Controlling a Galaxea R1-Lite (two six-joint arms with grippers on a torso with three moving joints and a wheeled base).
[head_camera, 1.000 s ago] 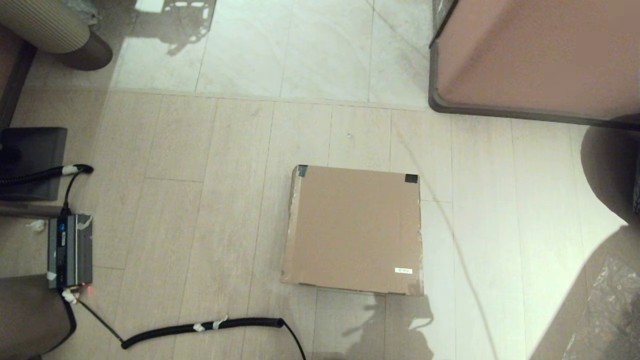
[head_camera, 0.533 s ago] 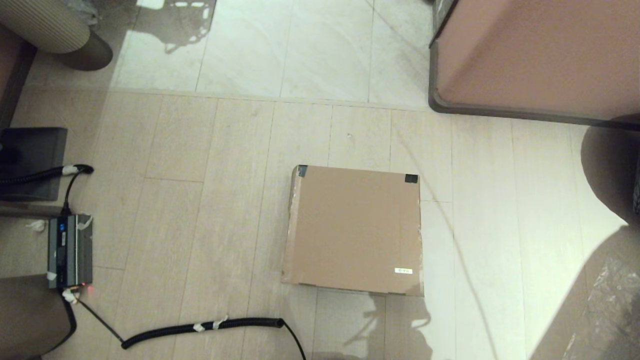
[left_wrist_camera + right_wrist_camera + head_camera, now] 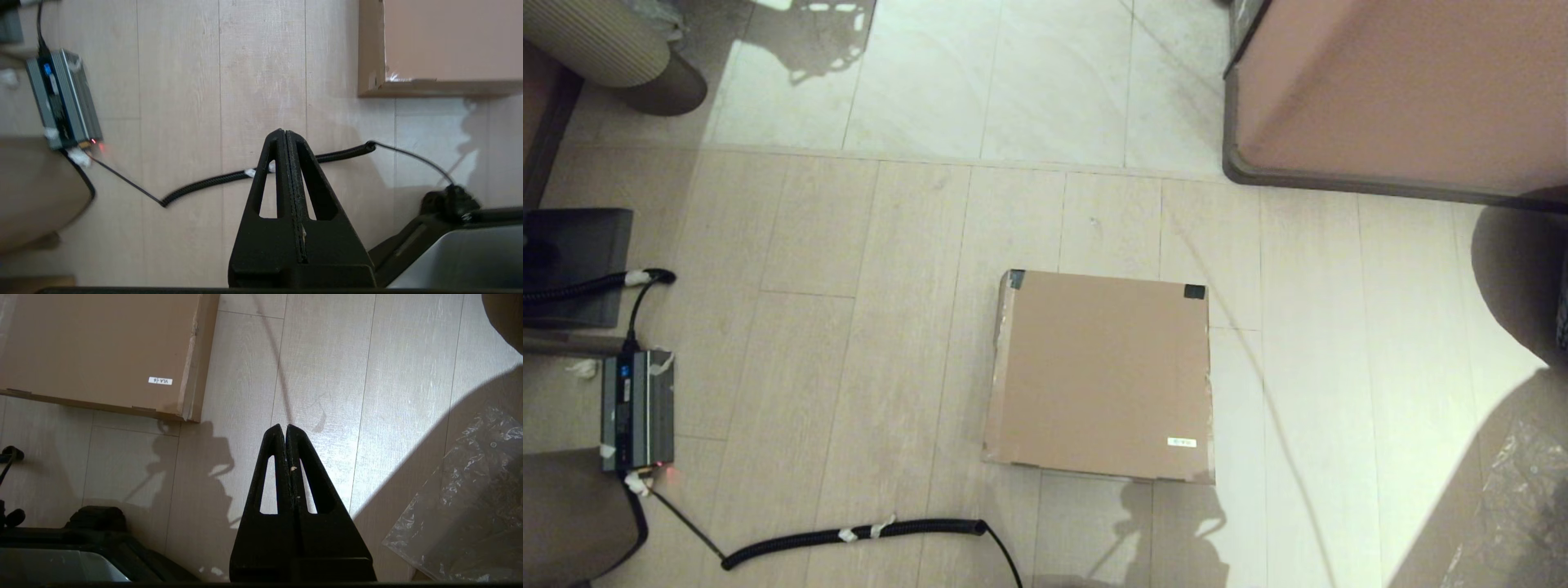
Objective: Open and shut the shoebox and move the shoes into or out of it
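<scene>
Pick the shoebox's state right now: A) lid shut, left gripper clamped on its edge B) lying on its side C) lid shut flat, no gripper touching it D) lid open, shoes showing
C: the shoebox sits on the floor with its lid flat and closed, no shoes in view, while the left gripper and right gripper both hang shut over bare floor, short of the box.

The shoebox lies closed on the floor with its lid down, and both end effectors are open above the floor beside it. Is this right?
Not fully. The shoebox is closed, lid down, on the floor, but neither end effector is open: the left end effector and the right end effector have their fingers pressed together, as each wrist view shows.
</scene>
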